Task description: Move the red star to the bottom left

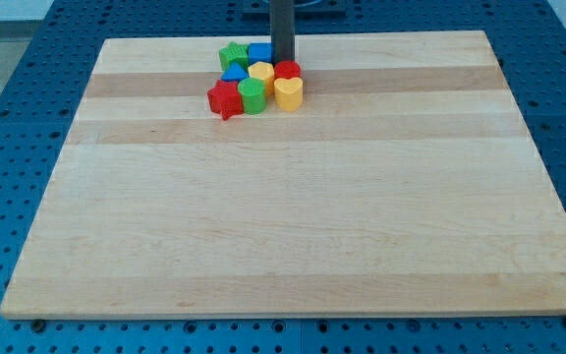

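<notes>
The red star (224, 99) lies near the view's top, at the left front of a tight cluster of blocks on the wooden board (293, 236). Right of it stand a green cylinder (253, 96) and a yellow heart (288, 92). Behind them are a blue block (234, 75), a yellow block (261, 72) and a red block (288, 70). At the back are a green block (232, 55) and a blue cube (259, 52). My tip (282, 60) comes down at the cluster's back right, just behind the red block and beside the blue cube.
The board lies on a blue perforated table (8, 147) that shows on every side. The board's bottom left corner (13, 307) is far from the cluster.
</notes>
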